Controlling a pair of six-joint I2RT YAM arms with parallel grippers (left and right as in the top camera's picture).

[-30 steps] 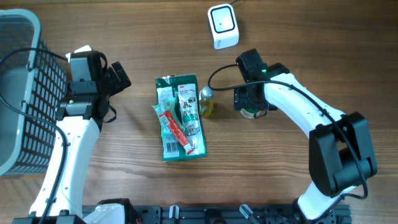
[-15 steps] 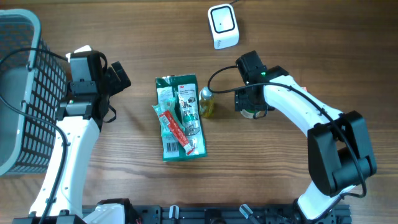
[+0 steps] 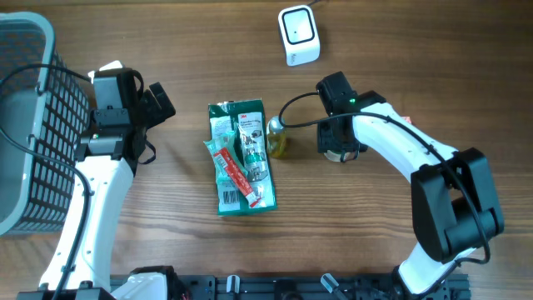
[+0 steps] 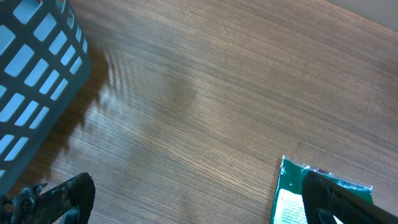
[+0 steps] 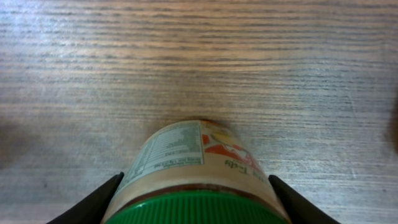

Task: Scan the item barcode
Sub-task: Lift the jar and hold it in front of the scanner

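Note:
A jar [image 5: 186, 155] with a green lid and a printed label lies between the fingers [image 5: 99, 199] of my right gripper [image 5: 196, 193]; both fingers rest against its sides. From overhead the jar [image 3: 337, 153] is mostly hidden under the right gripper [image 3: 337, 143]. The white barcode scanner [image 3: 298, 33] stands at the back of the table. My left gripper [image 3: 162, 104] hangs open over bare wood, left of a green packet [image 3: 241, 158]. In the left wrist view the left gripper [image 4: 196, 193] holds nothing, and the packet's corner [image 4: 289, 202] shows by its right finger.
A small yellow bottle [image 3: 277, 137] lies between the packet and the jar. A dark mesh basket [image 3: 25, 125] fills the far left, and its wall shows as the basket [image 4: 31, 81] in the left wrist view. The packet carries a barcode label [image 3: 227, 197] near its front end.
The right gripper's fingers have drawn in onto the jar, and the arm has settled slightly lower over it. The left arm has not moved.

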